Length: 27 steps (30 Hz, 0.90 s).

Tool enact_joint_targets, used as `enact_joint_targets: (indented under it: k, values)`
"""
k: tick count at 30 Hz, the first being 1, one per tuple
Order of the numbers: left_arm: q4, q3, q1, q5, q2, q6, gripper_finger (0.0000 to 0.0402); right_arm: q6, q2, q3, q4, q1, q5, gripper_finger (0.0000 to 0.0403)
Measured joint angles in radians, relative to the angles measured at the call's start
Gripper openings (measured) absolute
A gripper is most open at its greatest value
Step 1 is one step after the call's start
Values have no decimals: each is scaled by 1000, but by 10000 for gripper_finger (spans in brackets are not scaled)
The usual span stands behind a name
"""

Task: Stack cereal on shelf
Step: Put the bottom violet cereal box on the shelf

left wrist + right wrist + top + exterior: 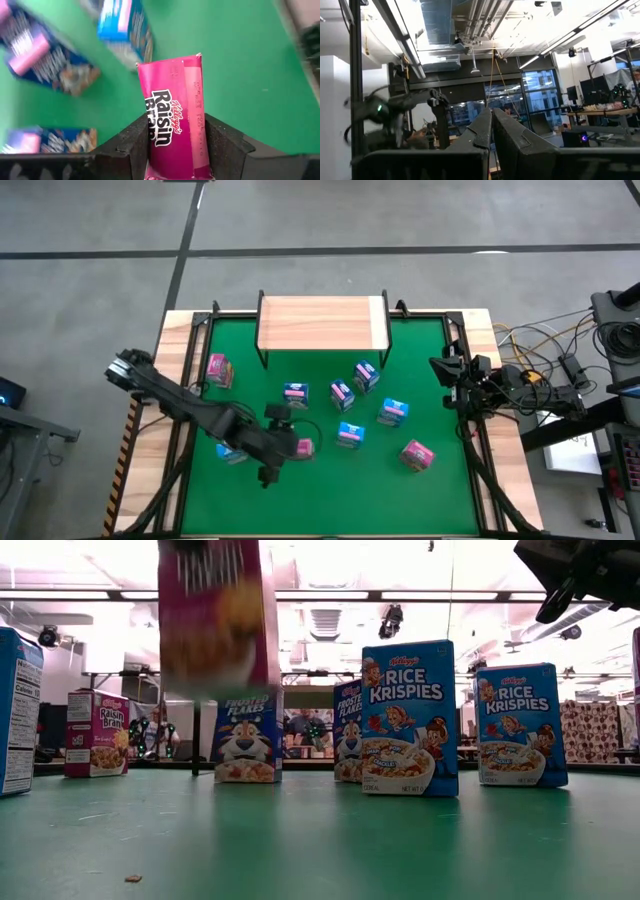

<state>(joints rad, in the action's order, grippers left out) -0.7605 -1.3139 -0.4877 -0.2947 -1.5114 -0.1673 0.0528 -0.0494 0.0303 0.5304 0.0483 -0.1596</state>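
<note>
Left gripper had its jaws clamped on a pink Raisin Bran box, lifted off the green mat in the low view, near the front-left of the mat. Shelf at the far edge looked bare; other boxes, e.g. a Rice Krispies box, sat scattered on the mat. Right gripper had jaws shut, empty, parked by the table's right edge. To do this well, probably: keep the box level, clear the other boxes w/ height, land it square on a shelf end.

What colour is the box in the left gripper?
Pink Raisin Bran box, clearest in the left wrist view.
</note>
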Motion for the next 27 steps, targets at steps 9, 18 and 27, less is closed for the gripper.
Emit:
enact_joint_targets:
  k: [9,18,27]
  values:
    - [-2,-1,96,-39,212,278,150,0,0,0,0,0,0,9]
    - [17,-1,411,-34,294,548,150,14,0,0,0,0,0,9]
    - [39,-1,806,143,269,742,150,11,0,0,-1,0,-68,9]
